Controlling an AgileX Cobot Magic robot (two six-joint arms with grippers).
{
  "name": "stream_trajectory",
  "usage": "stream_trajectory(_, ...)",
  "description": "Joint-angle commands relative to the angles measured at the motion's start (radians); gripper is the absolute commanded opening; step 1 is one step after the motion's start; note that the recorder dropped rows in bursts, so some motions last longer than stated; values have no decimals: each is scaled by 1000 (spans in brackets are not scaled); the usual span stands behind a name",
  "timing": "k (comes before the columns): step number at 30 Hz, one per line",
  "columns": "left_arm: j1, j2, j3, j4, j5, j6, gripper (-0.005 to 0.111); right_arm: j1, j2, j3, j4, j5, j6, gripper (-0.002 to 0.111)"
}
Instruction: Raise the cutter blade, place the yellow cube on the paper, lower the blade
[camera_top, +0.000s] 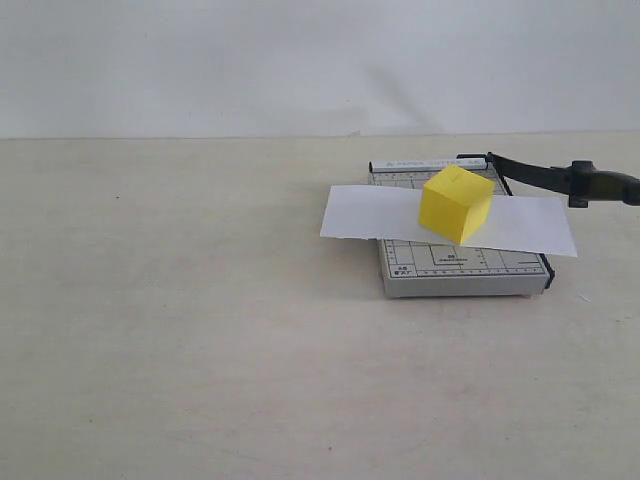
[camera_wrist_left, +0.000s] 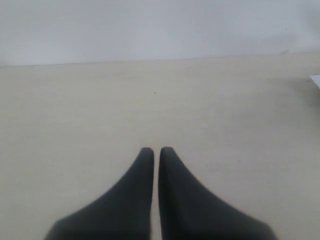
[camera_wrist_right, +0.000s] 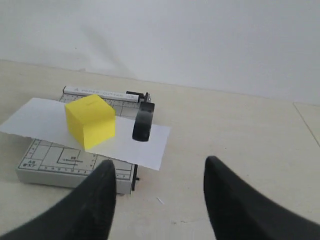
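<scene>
Right gripper (camera_wrist_right: 160, 161) gapes, matte yellow cube (camera_wrist_right: 90, 121) on paper (camera_wrist_right: 35, 120) ahead (cutter blade (camera_wrist_right: 143, 121) raised); left gripper (camera_wrist_left: 156, 150) clenched, glimpsing 1 paper corner.

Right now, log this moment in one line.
cutter blade raised; yellow cube on paper; left tool shut; right tool open; pending: lower blade

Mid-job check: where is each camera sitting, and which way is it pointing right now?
Exterior: off the arms, facing the wall across the table; sees the yellow cube on the paper over the cutter base, plus the cutter blade; no robot parts.
Left wrist: behind the shut left end effector, facing bare table and wall.
Right wrist: behind the open right end effector, facing the cutter base.
Shared: exterior and right wrist both show cube, paper, blade.
</scene>
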Motion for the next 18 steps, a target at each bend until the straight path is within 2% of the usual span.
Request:
stream_trajectory(1, 1, -3, 3, 3, -60, -11, 4, -1, 79, -56, 2, -41, 77, 55)
stream_trajectory(7, 1, -3, 3, 3, -65, -11, 4, -1, 322, -265, 26, 68, 106, 55)
stream_trajectory(10, 1, -3, 3, 3, -65, -11, 4, -1, 486, -400, 73, 206, 103, 55)
stream_trajectory(11, 1, -3, 3, 3, -65, -11, 4, -1, 588, -494, 82, 296, 97, 55)
stream_trajectory(13, 1, -3, 3, 3, -65, -11, 4, -1, 709, -607, 82, 362, 106, 56)
stream_trajectory(18, 1, -3, 3, 3, -65, -11, 4, -1, 926, -722, 132, 441, 110, 56)
